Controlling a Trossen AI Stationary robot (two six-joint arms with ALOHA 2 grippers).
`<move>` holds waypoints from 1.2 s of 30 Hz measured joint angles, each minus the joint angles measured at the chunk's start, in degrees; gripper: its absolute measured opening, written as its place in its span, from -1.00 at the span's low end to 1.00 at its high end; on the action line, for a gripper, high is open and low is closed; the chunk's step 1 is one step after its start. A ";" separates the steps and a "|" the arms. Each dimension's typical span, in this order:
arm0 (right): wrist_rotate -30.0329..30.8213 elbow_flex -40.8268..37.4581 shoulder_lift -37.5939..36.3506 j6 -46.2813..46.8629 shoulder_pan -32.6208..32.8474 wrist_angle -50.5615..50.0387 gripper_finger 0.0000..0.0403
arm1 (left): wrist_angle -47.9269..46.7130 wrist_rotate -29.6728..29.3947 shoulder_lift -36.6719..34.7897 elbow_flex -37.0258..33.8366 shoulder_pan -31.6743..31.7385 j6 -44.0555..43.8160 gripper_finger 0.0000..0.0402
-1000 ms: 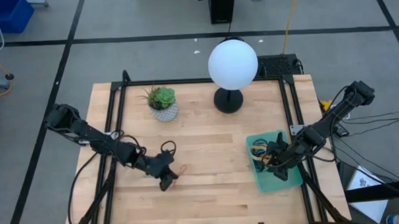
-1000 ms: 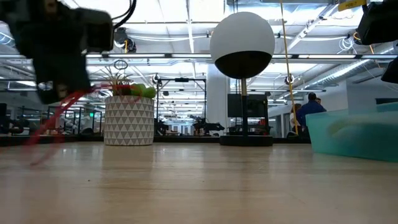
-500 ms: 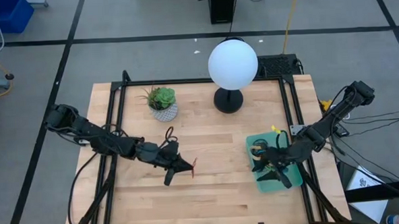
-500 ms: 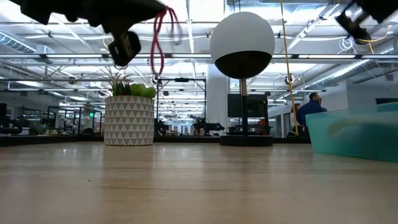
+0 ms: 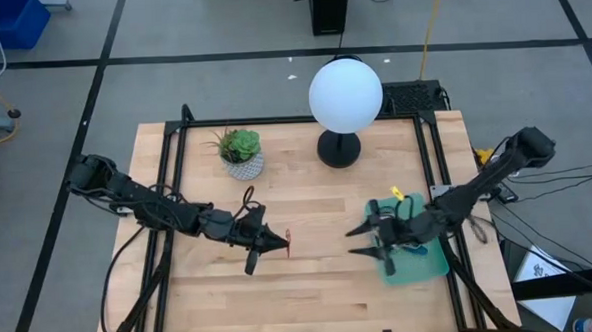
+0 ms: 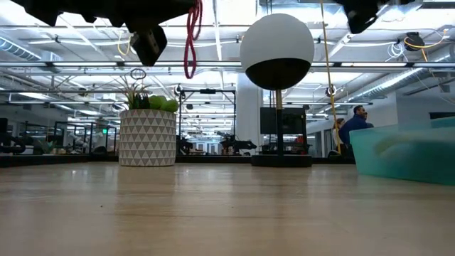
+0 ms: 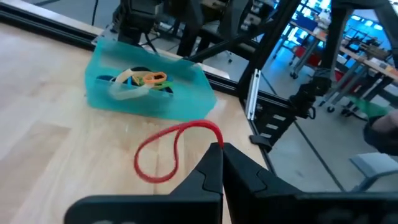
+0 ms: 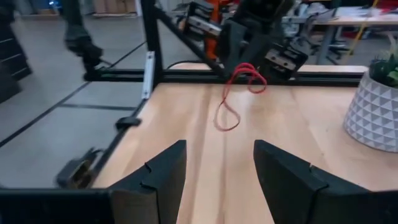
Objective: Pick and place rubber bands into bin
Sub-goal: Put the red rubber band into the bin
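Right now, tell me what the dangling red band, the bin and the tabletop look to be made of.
Red band: likely rubber, matte; it droops in a limp loop from the shut left gripper.
Bin: translucent teal plastic, slightly glossy; the bands inside show dimly through its wall.
Tabletop: light wood, smooth finish; plank seams and grain are visible.

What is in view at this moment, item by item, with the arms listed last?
Red rubber band: one, hanging from the left gripper above the table.
Rubber bands in bin: several, orange, tan and dark.
Bin: one, teal, at the table's right.
Plant pot: one, white patterned, green succulent, rear left.
Globe lamp: one, white, black base, rear centre.
Table: one, light wood.
People: at least two, one in a blue top, in the room behind.
Left gripper: shut on the red band, mid-table.
Right gripper: open, empty, beside the bin, facing left.
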 joint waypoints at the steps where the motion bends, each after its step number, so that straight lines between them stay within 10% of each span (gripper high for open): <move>1: -0.01 0.00 1.92 -0.38 -0.81 2.53 -0.10 | 0.01 -0.01 0.00 0.00 0.00 0.57 -0.99; 17: -8.74 0.19 29.62 -3.21 -9.98 39.41 -0.10 | 0.06 -0.04 0.00 0.00 0.00 2.48 -0.98; 36: -9.13 4.63 35.24 -4.79 -11.90 40.30 -0.10 | 1.70 -2.30 6.62 6.90 0.55 6.53 -0.98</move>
